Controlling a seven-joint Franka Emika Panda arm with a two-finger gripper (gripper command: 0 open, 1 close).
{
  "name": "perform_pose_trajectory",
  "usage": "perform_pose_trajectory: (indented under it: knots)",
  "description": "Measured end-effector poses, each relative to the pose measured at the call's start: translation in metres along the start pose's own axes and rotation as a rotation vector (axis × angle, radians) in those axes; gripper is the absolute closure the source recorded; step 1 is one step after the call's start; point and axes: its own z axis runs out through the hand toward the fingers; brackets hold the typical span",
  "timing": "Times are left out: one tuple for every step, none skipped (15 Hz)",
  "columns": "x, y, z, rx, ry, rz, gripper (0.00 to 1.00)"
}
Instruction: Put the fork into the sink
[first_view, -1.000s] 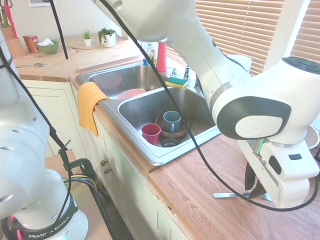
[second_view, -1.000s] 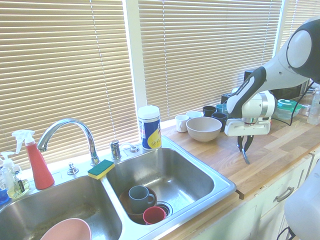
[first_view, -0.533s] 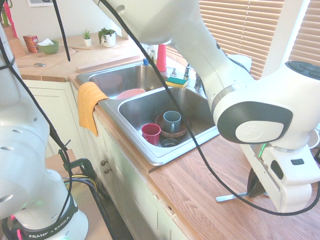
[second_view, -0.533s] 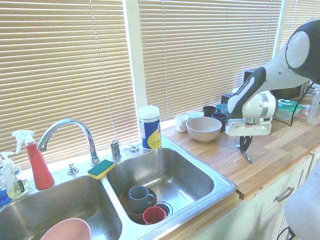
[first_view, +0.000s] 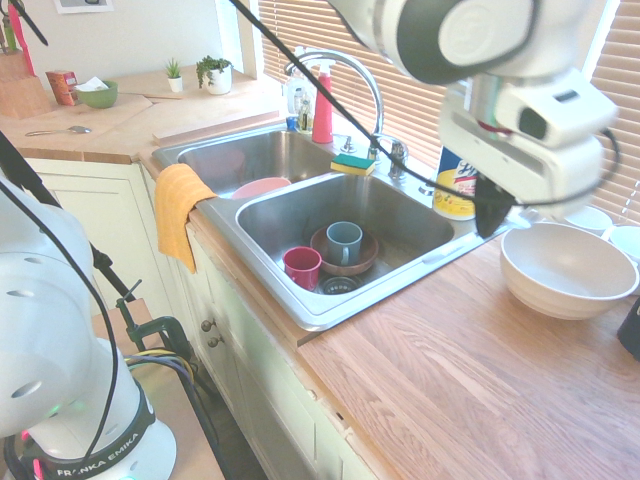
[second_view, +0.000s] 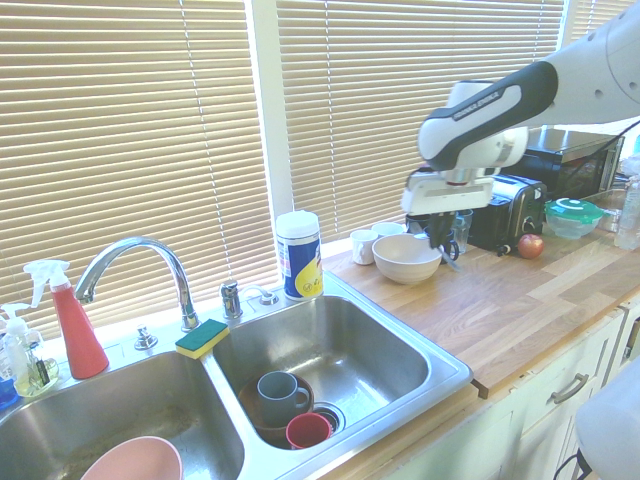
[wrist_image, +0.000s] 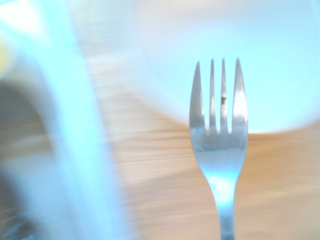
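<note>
So the biggest thing here is the wooden countertop (first_view: 450, 370), filling the lower right of the first exterior view, with the sink (first_view: 330, 305) set into it around the middle of the frame. It's a double-basin steel one. The basin nearer the counter has a grey mug (first_view: 344, 241) sitting in a brown dish, a red cup (first_view: 302, 266) just beside it, and the drain close by. The far basin has a pink bowl (first_view: 262, 187) in it, and an orange cloth (first_view: 178, 212) hangs over the sink's front corner at left-center.

The white arm comes in from the top of that frame, and the gripper (first_view: 492, 212) hangs in the upper right, above the counter, between the sink's rim and the big white bowl (first_view: 566, 272). The dark fingers look pinched narrow, close together. In the second exterior view the gripper (second_view: 441, 238) sits right of center, just by the same bowl (second_view: 407, 256).

The fork (wrist_image: 219, 145) is clear only in the wrist view, center-right: four tines up, handle running off the bottom edge, blurry bowl and wood grain behind it. Neither exterior view actually shows it between the fingers, but the wrist view shows it's gripped.

Smaller stuff: yellow-green sponge (first_view: 353, 163) on the back rim, red spray bottle (first_view: 322, 116) behind the faucet.
</note>
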Motion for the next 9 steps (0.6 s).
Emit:
perform_pose_trajectory:
  knots:
    - [-0.029,-0.028,0.008,-0.002,-0.008,-0.041,1.00]
    - [-0.056,-0.055,0.022,-0.001,-0.012,-0.081,1.00]
    - [-0.079,-0.077,0.039,0.002,-0.018,-0.116,1.00]
    - [-0.096,-0.094,0.060,0.003,-0.028,-0.147,1.00]
    - [-0.109,-0.106,0.082,0.001,-0.038,-0.162,1.00]
    - [-0.118,-0.114,0.104,-0.003,-0.049,-0.170,1.00]
    - [-0.123,-0.120,0.125,-0.010,-0.058,-0.181,1.00]
    - [-0.127,-0.124,0.144,-0.019,-0.064,-0.198,1.00]
    - [-0.132,-0.127,0.163,-0.032,-0.070,-0.217,1.00]
